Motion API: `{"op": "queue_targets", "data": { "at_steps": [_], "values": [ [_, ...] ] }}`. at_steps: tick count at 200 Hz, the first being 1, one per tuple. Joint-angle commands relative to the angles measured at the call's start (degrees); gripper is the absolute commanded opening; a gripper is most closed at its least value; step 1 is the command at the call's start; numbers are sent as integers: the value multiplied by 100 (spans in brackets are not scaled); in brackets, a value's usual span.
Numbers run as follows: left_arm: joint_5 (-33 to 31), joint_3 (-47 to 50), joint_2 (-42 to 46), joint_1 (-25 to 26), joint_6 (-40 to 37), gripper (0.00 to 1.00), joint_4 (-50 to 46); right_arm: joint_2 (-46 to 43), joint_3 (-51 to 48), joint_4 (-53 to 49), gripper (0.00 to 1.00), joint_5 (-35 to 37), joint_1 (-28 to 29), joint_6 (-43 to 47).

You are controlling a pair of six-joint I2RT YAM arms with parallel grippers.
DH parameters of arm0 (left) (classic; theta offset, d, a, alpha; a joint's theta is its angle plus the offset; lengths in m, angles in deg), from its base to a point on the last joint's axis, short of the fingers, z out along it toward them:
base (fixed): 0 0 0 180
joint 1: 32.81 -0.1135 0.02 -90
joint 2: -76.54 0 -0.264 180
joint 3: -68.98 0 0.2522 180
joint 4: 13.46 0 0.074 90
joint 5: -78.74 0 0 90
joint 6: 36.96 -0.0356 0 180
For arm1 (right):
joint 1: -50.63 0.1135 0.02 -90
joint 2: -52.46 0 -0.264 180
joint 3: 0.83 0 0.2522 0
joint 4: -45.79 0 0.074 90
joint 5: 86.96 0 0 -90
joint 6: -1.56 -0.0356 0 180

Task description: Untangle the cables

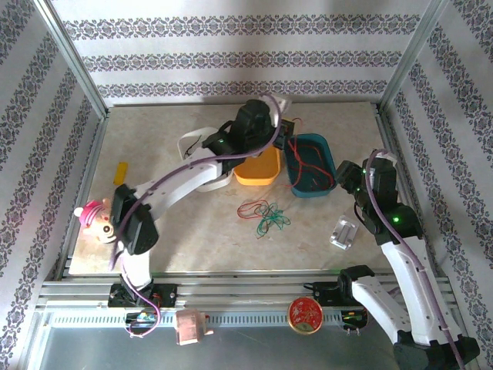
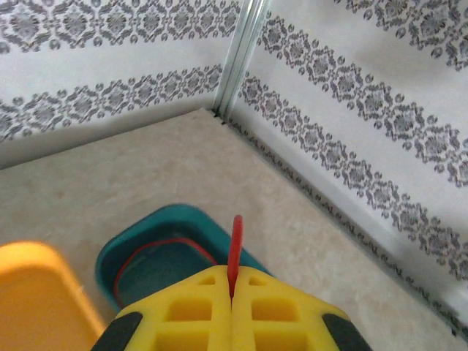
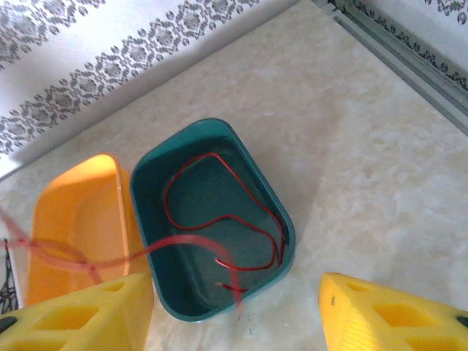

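**Q:** so where are the cables found, going by the teal tub (image 1: 312, 195)?

**A:** One thin red wire (image 3: 219, 218) is laid in a loose loop on the tub's smooth plastic floor. A curly tangle (image 1: 263, 215) of red and green strands is left on the marbled table (image 1: 192, 231). It's on the arms' side of the tub, near the rounded orange tub (image 1: 258, 171) next to it.

**Q:** and the grippers?

**A:** The left gripper (image 2: 232, 292) is held over the tub. Its ribbed yellow fingers are pressed together on a red strand (image 2: 235, 245) that's stuck straight up. The right gripper (image 3: 232, 292) is held up beside the tub, fingers spread wide, nothing pinched. A blurred pinkish strand (image 3: 110, 260) is seen crossing from the orange tub into the teal one. Whether it's the pinched one can't be told. In the left wrist view the tub's near end is hidden behind the fingers.
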Motion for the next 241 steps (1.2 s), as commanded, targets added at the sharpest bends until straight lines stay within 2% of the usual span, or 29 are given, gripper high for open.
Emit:
{"op": "queue_targets", "data": {
  "at_steps": [1, 38, 101, 115, 128, 143, 160, 165, 193, 206, 227, 241],
  "values": [
    [209, -925, -808, -119, 418, 0, 112, -19, -48, -218, 61, 5, -37, 119],
    [-59, -2257, -2090, -210, 499, 0, -660, 21, -54, -405, 61, -216, -36, 193],
    [-573, -2420, -2765, -282, 597, 0, -1242, 107, 76, -499, 61, -388, -41, 441],
    [-729, -2624, -2905, -282, 569, 8, -1422, 190, 76, -482, 61, -499, -37, 432],
    [-772, -2923, -3062, -282, 573, 23, -1582, 254, 73, -463, 61, -587, -37, 406],
    [-640, -3238, -3212, -264, 570, 53, -1618, 312, 56, -454, 61, -663, -27, 374],
    [-429, -3550, -3283, -214, 544, 82, -1611, 339, 32, -450, 61, -739, -18, 348],
    [-361, -3602, -3276, -204, 529, 87, -1605, 341, 32, -454, 61, -746, -14, 339],
    [-248, -3551, -2898, -103, 339, 100, -1697, 341, -4, -445, 61, -822, 29, 353],
    [-402, -3207, -2483, -51, 176, 99, -1719, 392, -41, -436, 61, -868, 102, 394],
    [-788, -2058, -1553, 0, 141, 99, -1550, 537, -157, -274, 61, -1012, 450, 575],
    [-989, -692, -752, -9, 272, 99, -1116, 696, -310, -44, 61, -1423, 851, 874]
  ]
}}
